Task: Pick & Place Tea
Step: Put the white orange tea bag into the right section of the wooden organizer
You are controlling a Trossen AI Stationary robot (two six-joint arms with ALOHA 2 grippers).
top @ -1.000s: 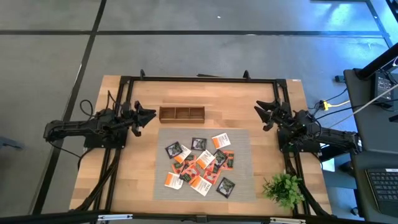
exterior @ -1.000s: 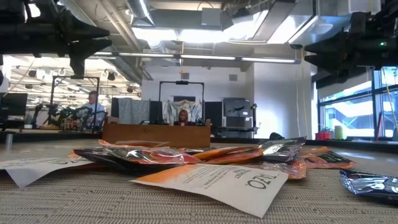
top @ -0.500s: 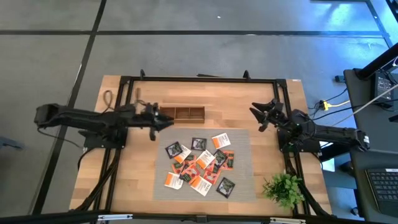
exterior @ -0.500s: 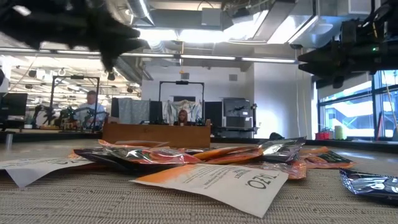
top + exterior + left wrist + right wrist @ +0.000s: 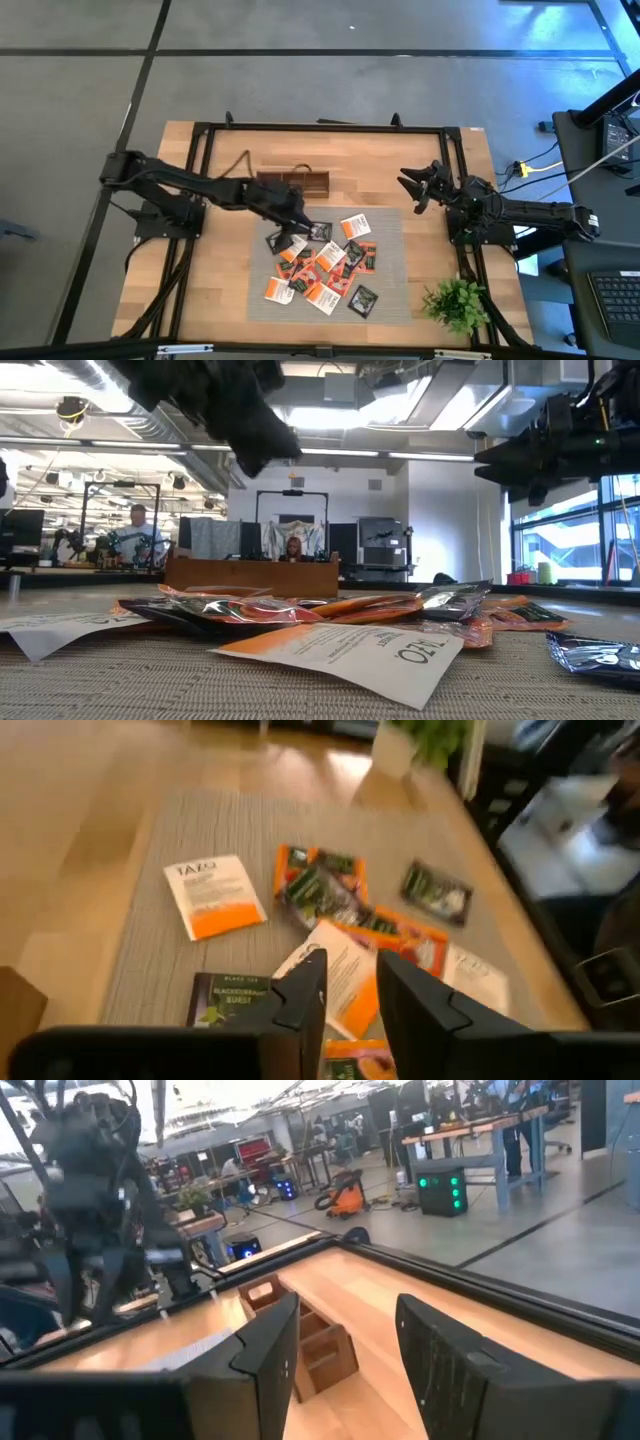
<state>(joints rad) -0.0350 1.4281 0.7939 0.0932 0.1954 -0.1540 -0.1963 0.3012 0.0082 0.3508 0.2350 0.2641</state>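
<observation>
Tea packets (image 5: pixel 322 264): your pile lies loose on the grey mat (image 5: pixel 388 296), below the wooden tray (image 5: pixel 293 181), ready for sorting. Left gripper (image 5: pixel 297 226): over the pile's upper-left edge, fingers parted, empty, picking its packet. Right gripper (image 5: pixel 416 186): beside the mat, open, waiting.

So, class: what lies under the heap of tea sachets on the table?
A grey woven mat lies under the tea sachets, on the wooden table. Several sachets overlap, so lower ones are partly covered; whether more hide beneath cannot be seen. The left gripper hangs over the heap's edge.
</observation>
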